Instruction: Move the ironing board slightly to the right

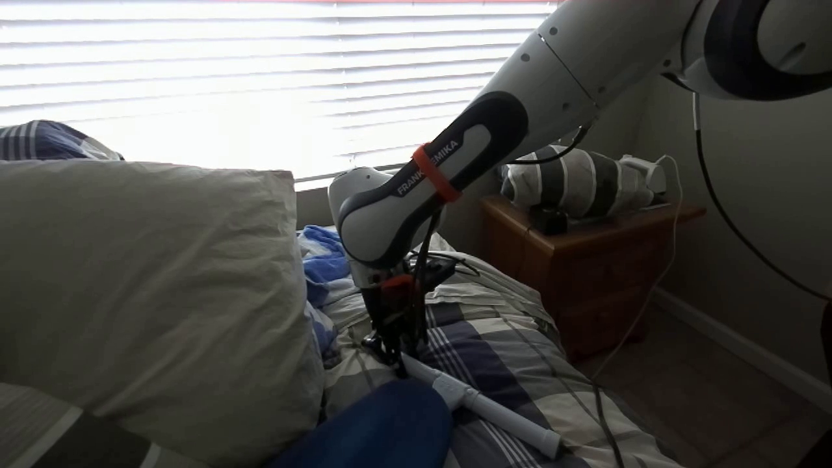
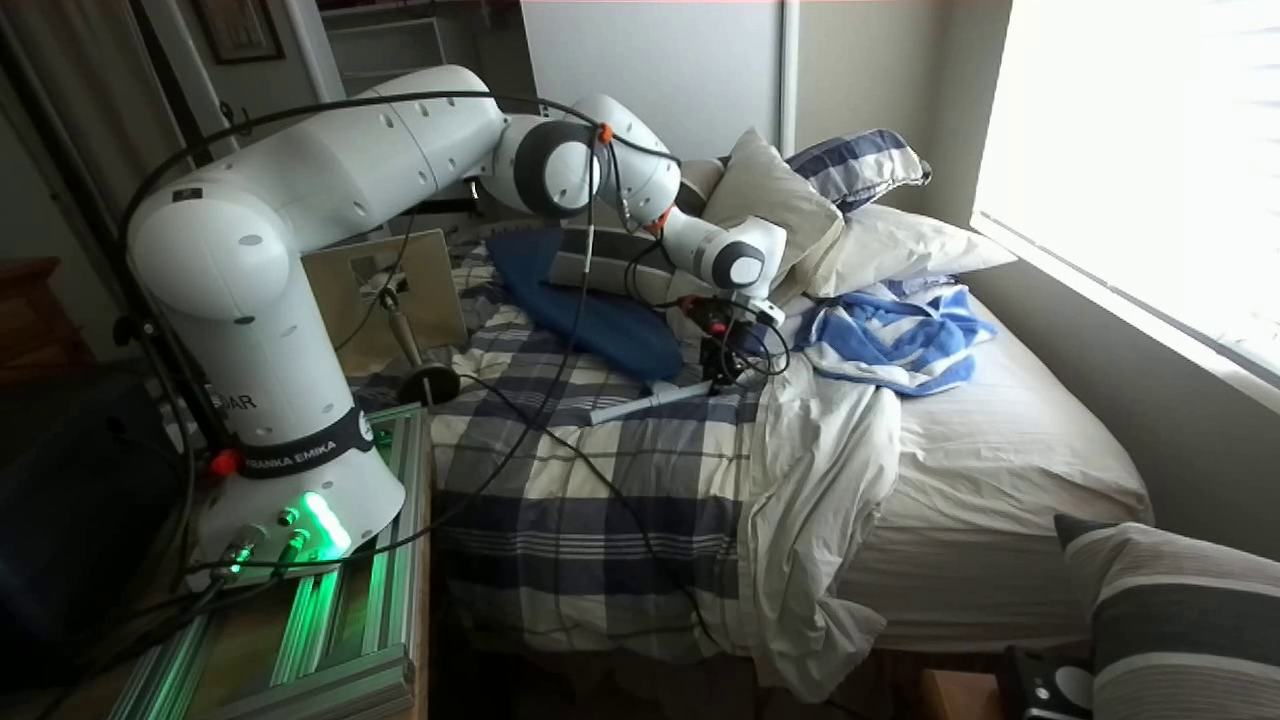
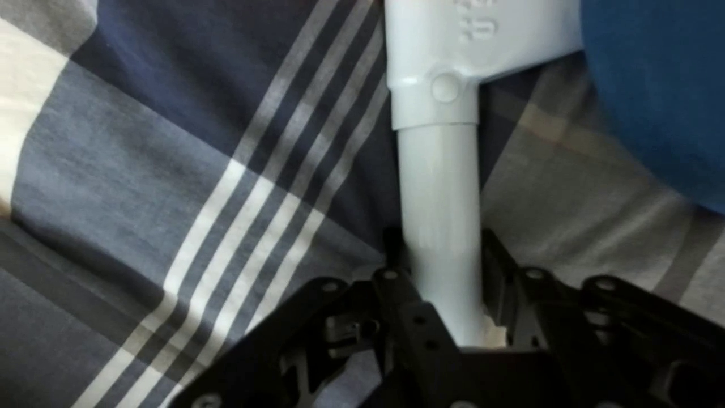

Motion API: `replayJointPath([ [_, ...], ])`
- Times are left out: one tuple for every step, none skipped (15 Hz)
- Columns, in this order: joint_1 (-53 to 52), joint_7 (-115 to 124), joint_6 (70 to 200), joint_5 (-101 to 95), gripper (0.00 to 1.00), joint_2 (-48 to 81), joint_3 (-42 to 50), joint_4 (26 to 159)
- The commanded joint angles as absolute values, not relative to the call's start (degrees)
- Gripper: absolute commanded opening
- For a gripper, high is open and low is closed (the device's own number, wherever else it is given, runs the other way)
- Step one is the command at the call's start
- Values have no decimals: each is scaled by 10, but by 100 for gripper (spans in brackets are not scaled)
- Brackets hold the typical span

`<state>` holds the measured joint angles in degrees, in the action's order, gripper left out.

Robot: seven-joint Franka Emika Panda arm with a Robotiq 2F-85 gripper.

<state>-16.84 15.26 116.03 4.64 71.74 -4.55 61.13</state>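
A plaid-covered bed (image 2: 560, 560) fills this room, a bright window (image 2: 1140, 130) beyond its right side in an exterior view. Left to right there, the blue ironing board (image 2: 620, 332) lies on the bed, its white foot (image 3: 442, 187) poking out from under the rounded end. At that foot is the gripper (image 3: 442, 246), its two fingers (image 3: 396, 289) narrow around the tube and seemingly pressed to both sides. The hold looks made; some of the slight shift right and the letting-go are probably left, though how much cannot be told. Counted the same way: one robot arm (image 2: 350, 180), one ironing board, one foot, one gripper, at least four pillows (image 2: 770, 200) heaped together, one blue-and-white towel (image 2: 890, 335), one striped pillow (image 2: 1190, 620) at the edge.
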Motion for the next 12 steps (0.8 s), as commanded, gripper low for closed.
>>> replayJointPath([
  [-179, 172, 1133, 36, 9, 724, -38, 586],
  [-188, 189, 1131, 29, 9, 714, -28, 592],
  [-196, 201, 1135, 24, 9, 694, -18, 608],
  [-203, 208, 1134, 18, 9, 687, -11, 611],
  [-214, 222, 1133, 9, 9, 673, 2, 619],
  [-223, 233, 1129, 1, 9, 664, 13, 624],
  [-233, 244, 1124, -7, 9, 656, 25, 627],
  [-243, 256, 1118, -16, 9, 645, 38, 633],
  [-251, 262, 1115, -21, 9, 636, 48, 638],
  [-258, 268, 1110, -25, 9, 628, 58, 642],
  [-264, 270, 1103, -27, 9, 618, 67, 646],
  [-270, 274, 1096, -29, 9, 613, 76, 646],
])
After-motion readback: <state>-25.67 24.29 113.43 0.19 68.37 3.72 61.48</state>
